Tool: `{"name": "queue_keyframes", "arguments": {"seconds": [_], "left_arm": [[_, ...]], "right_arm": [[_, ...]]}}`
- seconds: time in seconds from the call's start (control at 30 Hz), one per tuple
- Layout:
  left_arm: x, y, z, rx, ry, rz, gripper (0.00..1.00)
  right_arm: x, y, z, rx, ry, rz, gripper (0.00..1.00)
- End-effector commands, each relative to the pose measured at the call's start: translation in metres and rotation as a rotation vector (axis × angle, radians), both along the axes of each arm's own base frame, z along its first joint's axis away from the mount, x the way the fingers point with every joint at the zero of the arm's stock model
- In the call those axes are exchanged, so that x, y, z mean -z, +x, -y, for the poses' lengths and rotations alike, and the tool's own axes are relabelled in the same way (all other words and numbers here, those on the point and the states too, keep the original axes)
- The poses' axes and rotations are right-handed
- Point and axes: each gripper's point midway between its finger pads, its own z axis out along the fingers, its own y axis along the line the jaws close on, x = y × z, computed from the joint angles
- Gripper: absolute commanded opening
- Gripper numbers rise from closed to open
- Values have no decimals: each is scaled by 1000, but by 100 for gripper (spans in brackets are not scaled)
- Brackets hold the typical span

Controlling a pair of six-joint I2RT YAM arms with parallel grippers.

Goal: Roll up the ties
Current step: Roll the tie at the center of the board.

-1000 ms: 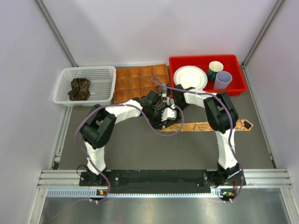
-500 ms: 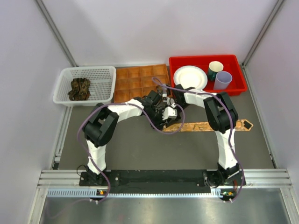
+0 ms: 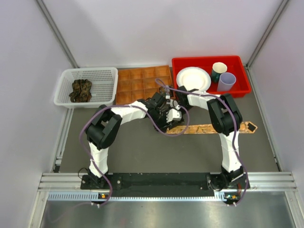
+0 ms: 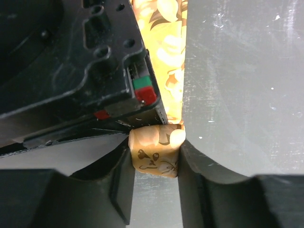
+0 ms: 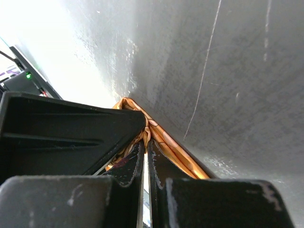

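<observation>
A tan-orange tie (image 3: 213,128) lies flat across the table, running right from the two grippers. Its left end is wound into a small roll (image 4: 156,154). My left gripper (image 4: 156,148) has this roll between its fingers, and both fingers touch it. My right gripper (image 5: 146,138) is shut, with a fold of the tie (image 5: 176,148) pinched at its tips beside the left gripper. In the top view the left gripper (image 3: 166,118) and right gripper (image 3: 172,109) meet at the tie's left end. Dark green-brown ties (image 3: 81,90) lie bundled in a white basket (image 3: 64,97).
A brown compartment tray (image 3: 137,83) stands just behind the grippers. A red bin (image 3: 242,90) at the back right holds a white plate (image 3: 193,78) and two cups (image 3: 223,76). The arms' purple cables loop over the tie's left end.
The left arm's elbow has shifted slightly right and its gripper has edged a little to the right. The tie and the right arm look unchanged.
</observation>
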Motion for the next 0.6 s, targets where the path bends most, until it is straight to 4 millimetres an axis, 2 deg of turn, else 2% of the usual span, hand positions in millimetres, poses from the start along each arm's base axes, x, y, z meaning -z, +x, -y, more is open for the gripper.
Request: {"name": "queue_keyframes", "arguments": {"seconds": [0.0, 0.03, 0.07, 0.27, 0.33, 0.47, 0.57], "left_arm": [[35, -26, -3, 46, 120, -45, 36], [31, -26, -1, 55, 137, -44, 31], [35, -28, -7, 53, 178, -51, 29], [44, -33, -30, 73, 277, -39, 27], [50, -37, -38, 79, 312, -41, 27], [58, -38, -46, 72, 357, -45, 26], [60, -39, -49, 73, 376, -45, 24]], "right_arm": [[33, 12, 1, -22, -65, 104, 0], [32, 11, 0, -22, -60, 101, 0], [28, 12, -1, -24, -49, 106, 0], [29, 10, -3, -18, -41, 89, 0], [24, 11, -4, -17, -37, 88, 4], [5, 18, -5, 6, -2, 85, 14], [-12, 19, -5, 33, 33, 58, 17]]}}
